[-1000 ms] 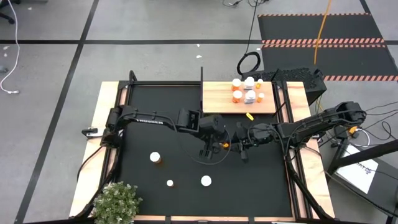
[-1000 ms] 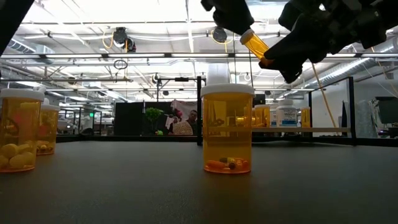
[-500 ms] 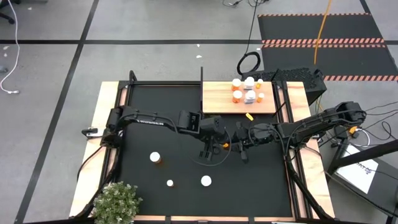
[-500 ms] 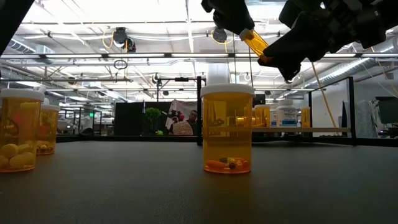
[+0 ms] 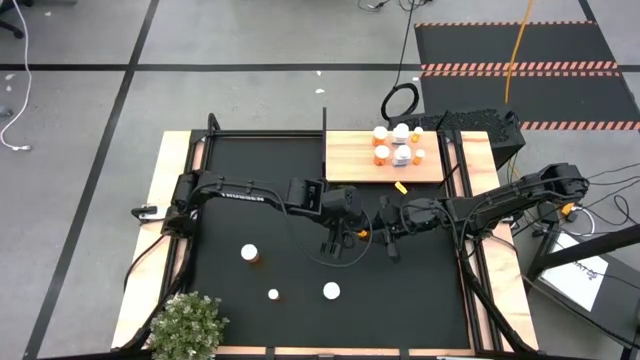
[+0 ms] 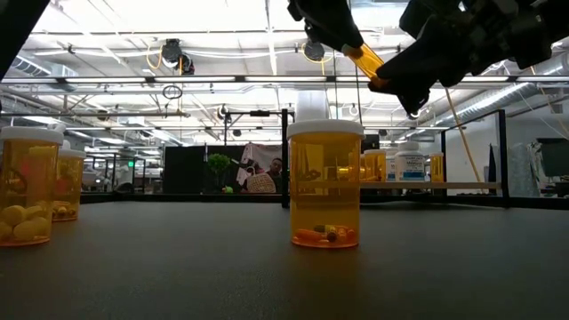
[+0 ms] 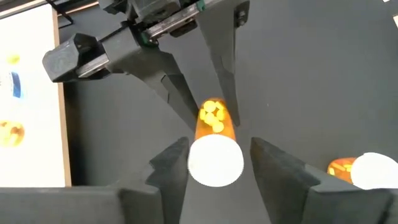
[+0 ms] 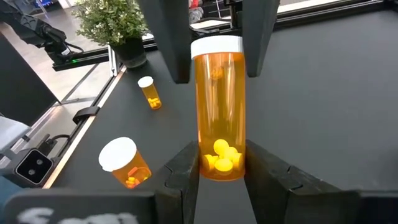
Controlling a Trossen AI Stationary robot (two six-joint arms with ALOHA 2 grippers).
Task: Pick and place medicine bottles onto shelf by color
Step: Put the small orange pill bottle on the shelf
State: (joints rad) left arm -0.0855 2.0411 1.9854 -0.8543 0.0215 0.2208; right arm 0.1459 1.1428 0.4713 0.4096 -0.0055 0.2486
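Note:
An orange medicine bottle with a white cap and yellow pills hangs above the black mat, between my two grippers. My right gripper is shut on its bottom end. My left gripper has come at the cap from the other end, with one finger close on each side of it. A thin dark gap shows beside one finger. The shelf at the far right carries several bottles standing on their bases. Three more bottles stand on the mat. My right gripper pinches the bottle's body at its bottom end between its two fingers. The fingers come roughly level from the table's right and point along the bottle. The bottle is lifted clear and tilted, cap end higher and toward the left. My left gripper flanks the cap; I cannot tell whether its fingers touch it.
A potted plant stands at the mat's near left corner. In the low view one bottle stands in the middle of the mat and two at the left. Black rails frame the mat, and a small yellow bit lies at the shelf's near edge.

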